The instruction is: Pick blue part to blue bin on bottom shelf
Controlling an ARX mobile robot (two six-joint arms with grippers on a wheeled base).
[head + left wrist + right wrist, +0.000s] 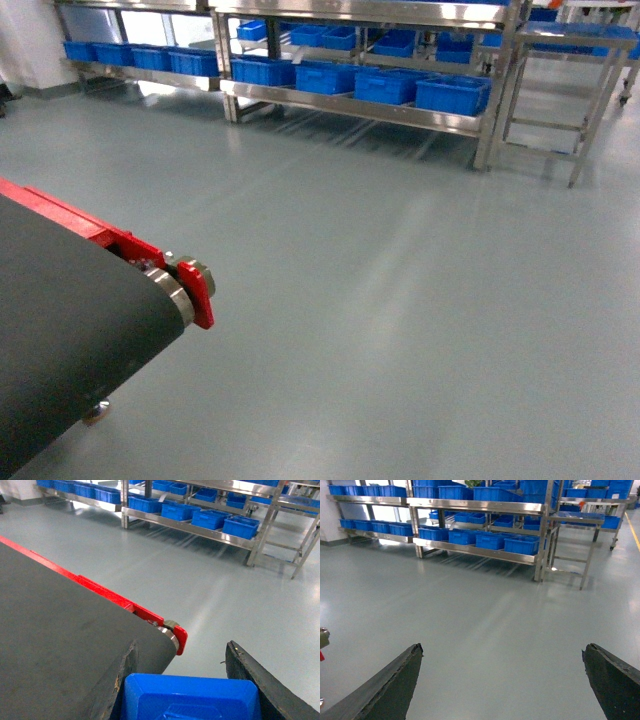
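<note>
Blue part [192, 700] sits clamped in the left gripper [186, 680] beside the conveyor belt [60, 630], seen only by the left wrist; right gripper [502, 680] gapes over grey floor [400, 300]; blue bins [452, 94] line the bottom shelf [350, 106] beyond, probably empty.

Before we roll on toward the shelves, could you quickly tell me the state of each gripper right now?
Left gripper: shut on the blue part.
Right gripper: open, holding nothing.

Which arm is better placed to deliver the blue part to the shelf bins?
Left. The left gripper already holds the blue part between its fingers; the right gripper is open and empty. The blue bins stand across the floor.
</note>
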